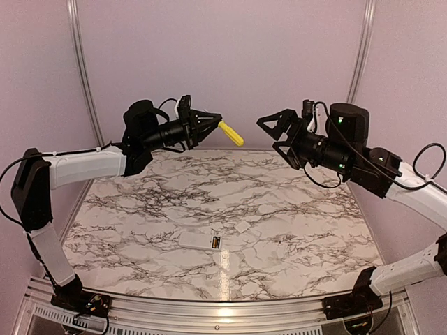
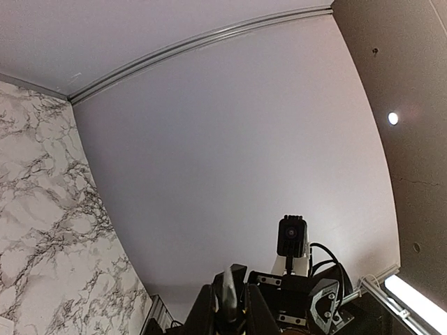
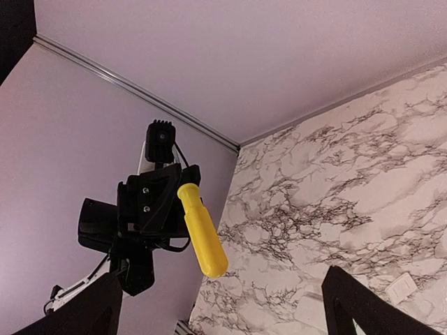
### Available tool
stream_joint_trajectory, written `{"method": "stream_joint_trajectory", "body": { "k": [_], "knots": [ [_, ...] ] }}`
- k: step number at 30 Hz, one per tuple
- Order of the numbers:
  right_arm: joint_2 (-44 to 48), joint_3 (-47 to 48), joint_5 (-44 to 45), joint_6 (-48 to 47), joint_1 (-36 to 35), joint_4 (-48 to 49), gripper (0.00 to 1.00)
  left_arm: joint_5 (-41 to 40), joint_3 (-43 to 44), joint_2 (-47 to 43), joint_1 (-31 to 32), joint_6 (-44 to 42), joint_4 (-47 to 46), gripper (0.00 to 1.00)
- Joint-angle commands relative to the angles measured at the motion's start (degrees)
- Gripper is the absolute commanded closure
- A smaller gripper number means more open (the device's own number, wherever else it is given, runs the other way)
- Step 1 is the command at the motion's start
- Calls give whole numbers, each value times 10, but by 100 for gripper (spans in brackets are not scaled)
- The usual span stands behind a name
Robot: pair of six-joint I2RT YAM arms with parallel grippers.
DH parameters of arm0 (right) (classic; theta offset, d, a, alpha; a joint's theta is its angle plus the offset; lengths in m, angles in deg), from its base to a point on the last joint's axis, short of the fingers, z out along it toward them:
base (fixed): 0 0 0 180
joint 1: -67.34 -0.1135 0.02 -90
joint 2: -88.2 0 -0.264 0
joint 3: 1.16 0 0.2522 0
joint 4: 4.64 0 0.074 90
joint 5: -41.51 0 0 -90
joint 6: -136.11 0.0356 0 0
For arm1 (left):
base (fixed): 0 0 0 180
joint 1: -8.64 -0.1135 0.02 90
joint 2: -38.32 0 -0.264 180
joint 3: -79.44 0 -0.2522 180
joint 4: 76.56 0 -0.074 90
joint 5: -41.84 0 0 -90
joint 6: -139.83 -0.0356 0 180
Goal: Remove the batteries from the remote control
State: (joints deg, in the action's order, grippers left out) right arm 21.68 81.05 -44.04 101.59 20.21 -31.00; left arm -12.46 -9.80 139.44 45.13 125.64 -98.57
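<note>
So both arms are up in the air over the far part of the worktop, facing each other. The left end effector is pinching a screwdriver by its metal end, so the yellow handle sticks out and tilts down toward the other arm. In the left wrist view you can just see the grey shaft clamped between the fingers. The right end effector is spread wide with nothing in it, close to the handle but not touching it.

The remote control is lying flat on the marble near the front edge, about midway between the two bases and well below both arms. Its right end has the open recess, and the batteries look like they're sitting in there, one coppery and one dark, though it's pretty tiny. A small white cover piece lies just beside it, up and to the right, not touching.
</note>
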Motion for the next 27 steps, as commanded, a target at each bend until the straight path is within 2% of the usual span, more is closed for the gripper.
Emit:
{"method": "stream_joint_trajectory", "body": {
  "k": [1,8,15,27],
  "knots": [
    [-26,0,-37,41,4,112,2,-54,-16,-32,1,78,-88,100],
    [-70,6,-78,77,5,198,3,-89,-48,-43,2,127,-133,100],
    [-110,20,-120,112,5,235,7,-102,-79,-53,10,123,-141,100],
    [-167,50,-166,146,4,270,22,-134,-101,-53,31,118,-148,100]
  ]
}}
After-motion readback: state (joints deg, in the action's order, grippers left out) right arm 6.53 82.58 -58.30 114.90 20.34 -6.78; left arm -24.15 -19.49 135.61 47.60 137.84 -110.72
